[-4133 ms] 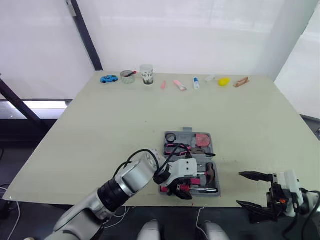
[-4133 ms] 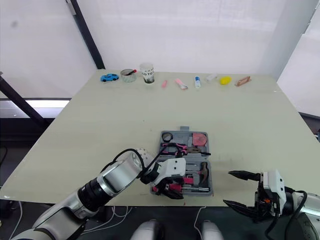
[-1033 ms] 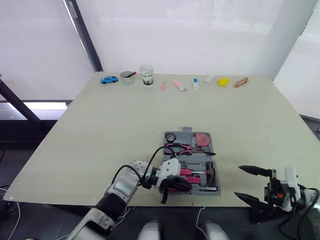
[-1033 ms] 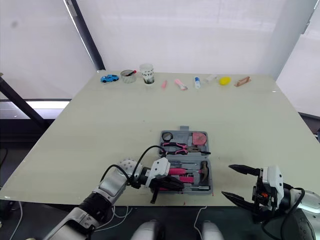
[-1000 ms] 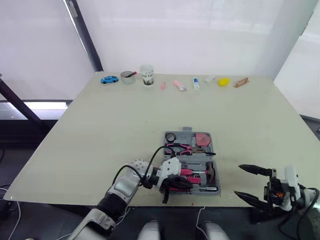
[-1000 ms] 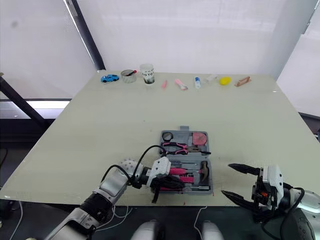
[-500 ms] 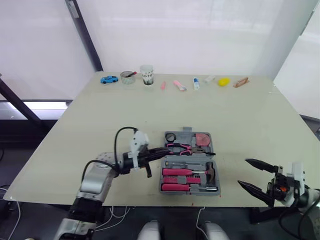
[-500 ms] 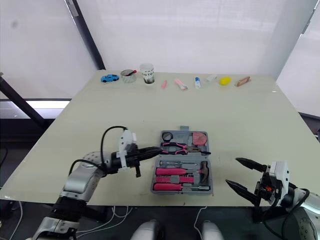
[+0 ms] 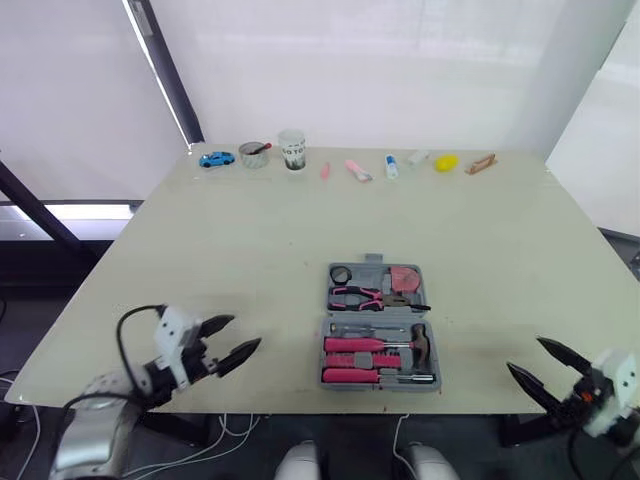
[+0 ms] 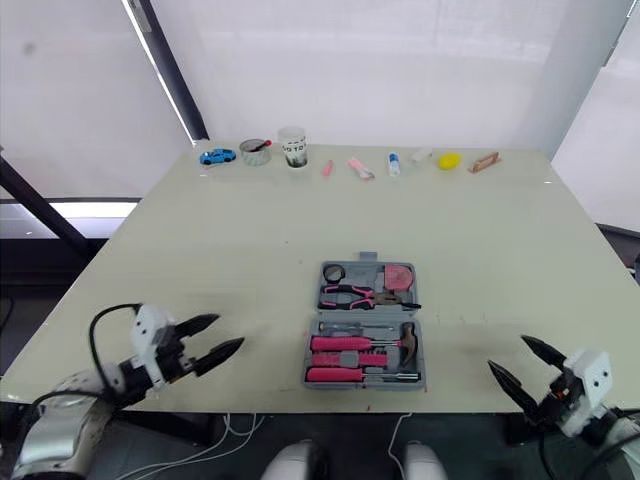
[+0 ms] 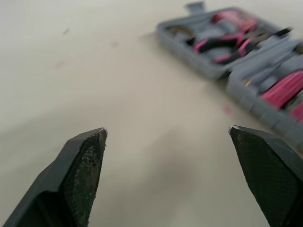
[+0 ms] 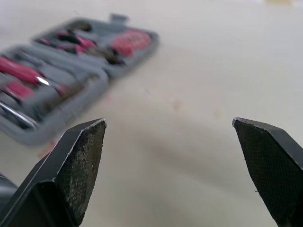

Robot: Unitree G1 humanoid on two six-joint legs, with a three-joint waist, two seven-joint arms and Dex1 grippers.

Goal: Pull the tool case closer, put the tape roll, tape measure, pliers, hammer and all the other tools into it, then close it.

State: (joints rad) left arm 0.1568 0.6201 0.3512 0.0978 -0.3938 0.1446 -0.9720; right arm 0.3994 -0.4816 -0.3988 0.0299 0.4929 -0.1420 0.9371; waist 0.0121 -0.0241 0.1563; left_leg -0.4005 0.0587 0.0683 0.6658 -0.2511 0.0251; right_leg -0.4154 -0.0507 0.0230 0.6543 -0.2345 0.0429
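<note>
The tool case (image 9: 380,325) lay open and flat on the bench (image 9: 250,240), in the middle of its width and close to the front edge, with its handle on the far side. In the far half I could see the tape roll (image 9: 341,274) in the left corner, the tape measure (image 9: 405,277) on the right, and the pliers (image 9: 355,295) with pink grips just nearer than the two. The near half held two pink-handled tools (image 9: 355,344) lying crosswise, with the hammer (image 9: 418,343) at their right end and a slim metal tool along the hinge side; I could not tell what kind it was.

My left fingers (image 9: 240,353) hung over the front left part of the bench, well apart from the case, pointing towards it. They were spread wide and had hold of nothing; in the left wrist view bare bench showed between them, with the case beyond. My right fingers (image 9: 553,351) were low at the front right, also well apart from the case, likewise gaping wide and empty.

Along the far edge stood a row of small things: a blue toy car (image 9: 217,158), a small tin (image 9: 254,154), a cup (image 9: 292,149), some pink and white bits, a yellow lump (image 9: 446,162) and a wooden peg (image 9: 481,164).
</note>
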